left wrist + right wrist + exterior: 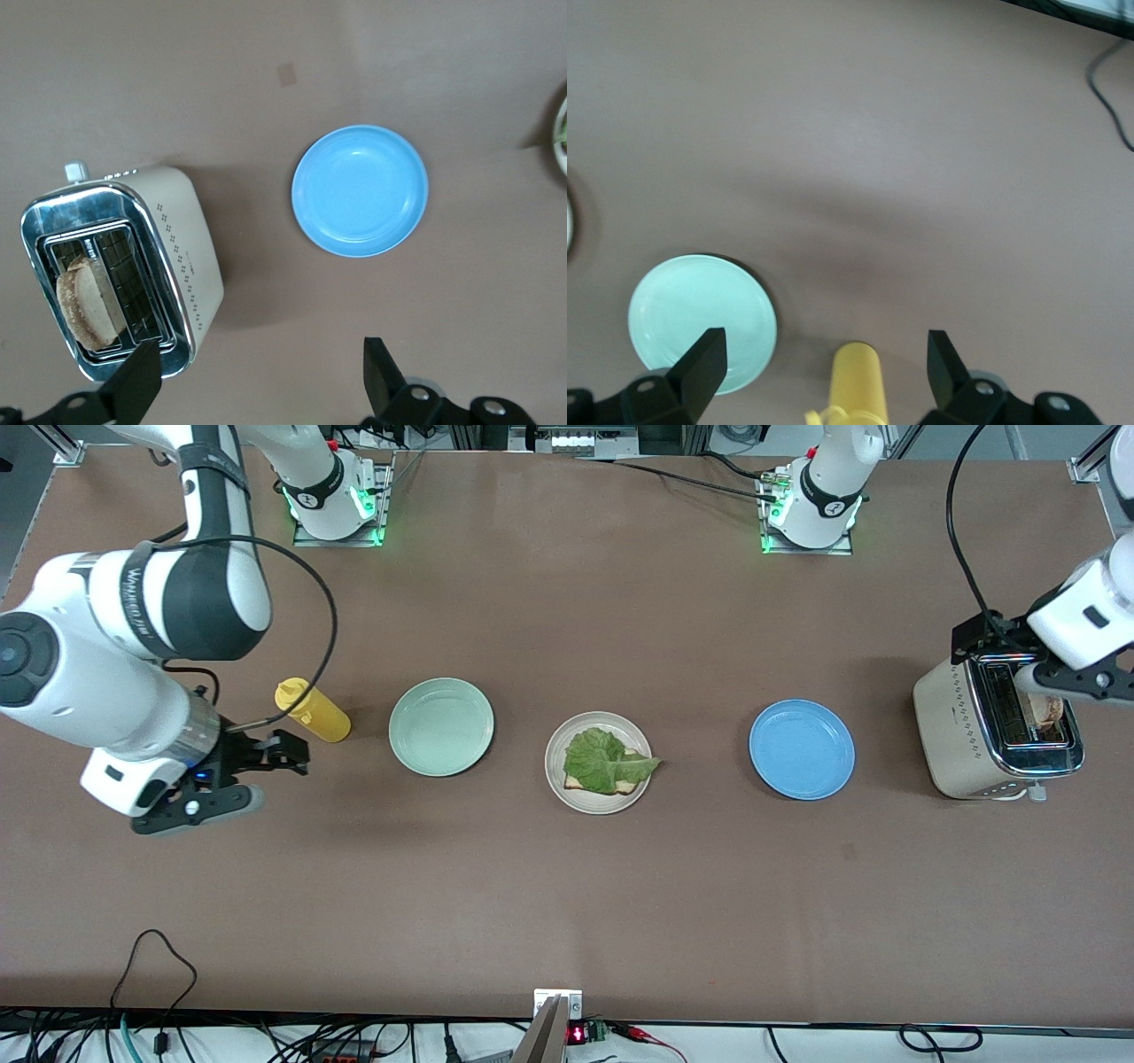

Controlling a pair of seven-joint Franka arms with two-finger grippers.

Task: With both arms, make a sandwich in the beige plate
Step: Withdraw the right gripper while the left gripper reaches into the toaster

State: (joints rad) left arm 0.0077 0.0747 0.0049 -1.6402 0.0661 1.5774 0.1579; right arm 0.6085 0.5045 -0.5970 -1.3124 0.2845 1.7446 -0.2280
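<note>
Crinkly lettuce (607,760) covers square toast (625,783) on round beige plate (562,788).

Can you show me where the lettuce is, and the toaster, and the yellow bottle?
lettuce (607,760), front view, middle of the green leaf on the beige plate (560,779).
toaster (190,257), left wrist view, its beige side wall.
yellow bottle (317,712), front view, middle of its body.

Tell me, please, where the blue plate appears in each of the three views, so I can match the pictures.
Front view: the blue plate sits on the table between the beige plate and the toaster.
Left wrist view: it lies right of centre, beside the toaster.
Right wrist view: not in it.
Shared landmark: the toaster, in the front and left wrist views.
</note>
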